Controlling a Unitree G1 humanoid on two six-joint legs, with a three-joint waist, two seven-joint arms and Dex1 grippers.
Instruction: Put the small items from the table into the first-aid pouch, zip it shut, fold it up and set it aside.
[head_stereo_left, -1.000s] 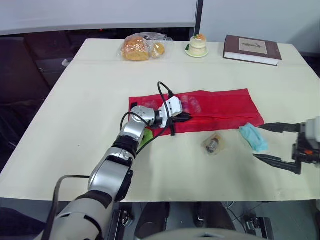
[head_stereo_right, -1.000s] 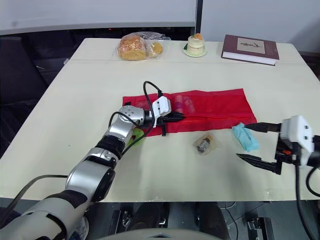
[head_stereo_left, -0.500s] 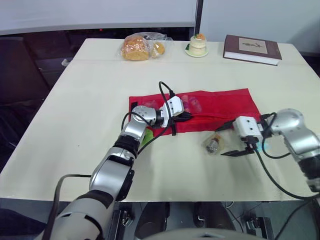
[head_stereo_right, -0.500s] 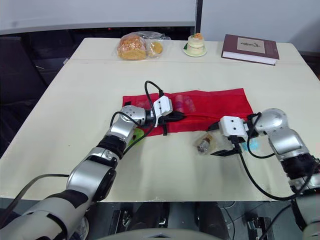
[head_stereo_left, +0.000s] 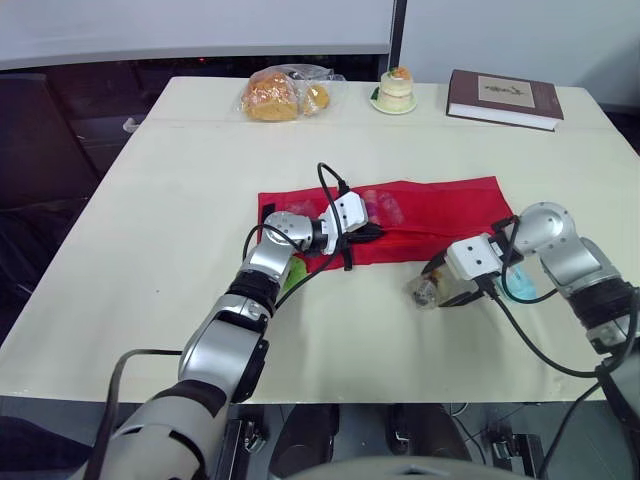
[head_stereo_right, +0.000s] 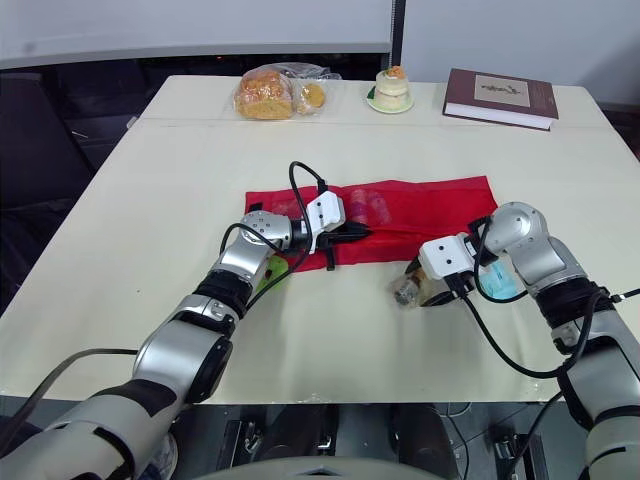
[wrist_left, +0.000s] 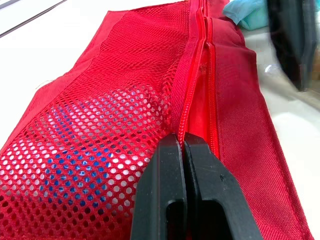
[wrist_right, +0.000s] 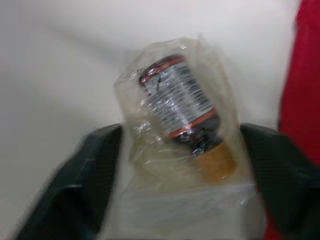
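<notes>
The left arm reaches forward, elbow bent, the left gripper (head_stereo_left: 374, 233) fingers pressed tightly together. The right arm bends inward, the right gripper (head_stereo_left: 433, 287) fingers spread apart.

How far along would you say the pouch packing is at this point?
Done: something blue shows inside the pouch. In hand: left gripper pinches the zip edge; right gripper straddles the bagged bottle. Left: bottle, blue mask, zipping, folding, setting aside.
</notes>
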